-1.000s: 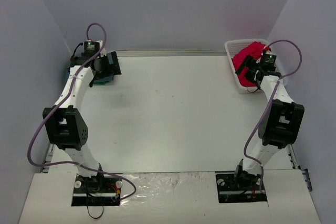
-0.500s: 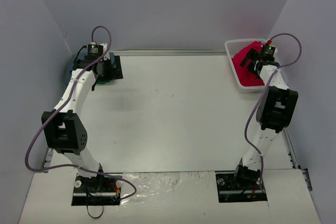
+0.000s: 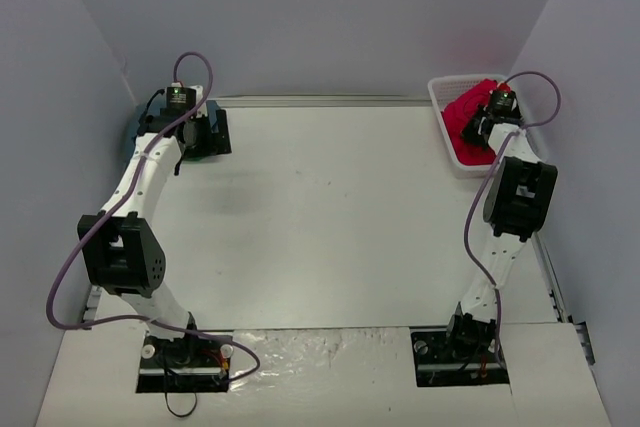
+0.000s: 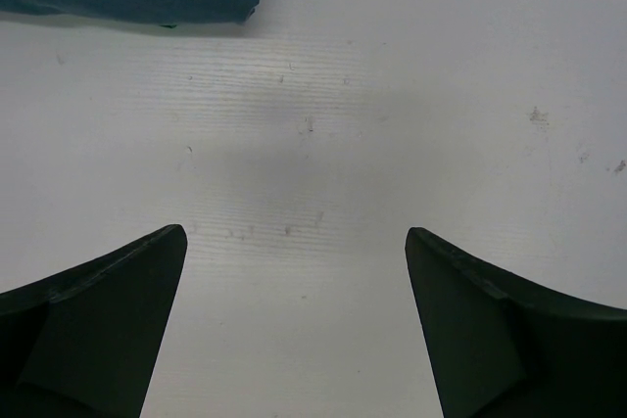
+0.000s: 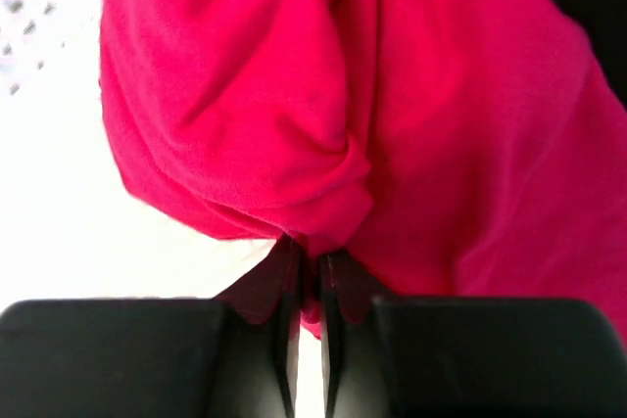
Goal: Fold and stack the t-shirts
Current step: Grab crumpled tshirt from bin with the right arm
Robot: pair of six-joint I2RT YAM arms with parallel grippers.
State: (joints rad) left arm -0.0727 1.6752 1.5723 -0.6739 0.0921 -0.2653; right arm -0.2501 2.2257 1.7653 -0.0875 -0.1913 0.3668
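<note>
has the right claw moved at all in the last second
Yes. The right claw has shifted toward the far end of the white plastic slatted basket, and it now pinches the bright red cloth t-shirt lying there.

We find no readable text, brand, number or sign in any view: none on the red t-shirt (image 5: 411,95), none on the white basket (image 3: 438,97), none on the table (image 3: 330,217).

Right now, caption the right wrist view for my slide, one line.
Right gripper pinched shut on a bunched fold of the red t-shirt, which fills most of the view.
</note>
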